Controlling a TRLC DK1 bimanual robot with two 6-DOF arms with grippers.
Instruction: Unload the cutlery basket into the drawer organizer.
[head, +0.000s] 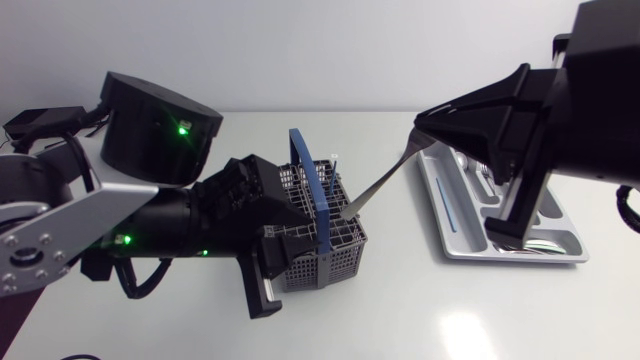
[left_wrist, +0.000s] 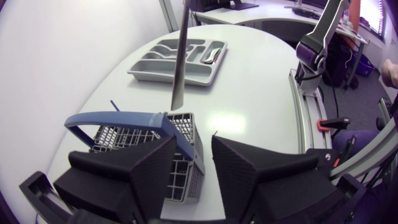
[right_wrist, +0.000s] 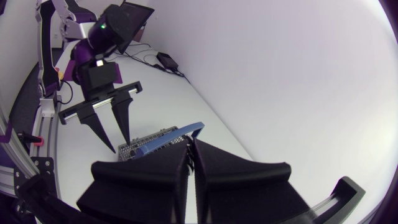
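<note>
The grey mesh cutlery basket with a blue handle stands mid-table. My left gripper is open at its near-left corner, one finger over the basket and the other outside its wall. My right gripper is shut on a silver piece of cutlery. The piece slants down, its lower end just above the basket's rim; from the left wrist view the silver piece hangs over the basket. The grey drawer organizer lies to the right with some cutlery in its compartments. The right wrist view has its fingers pressed together, with the cutlery hidden.
A white item and a thin blue stick stand up in the basket. My left arm's dark body fills the table's left side. The organizer lies beyond the basket, with bare table between them.
</note>
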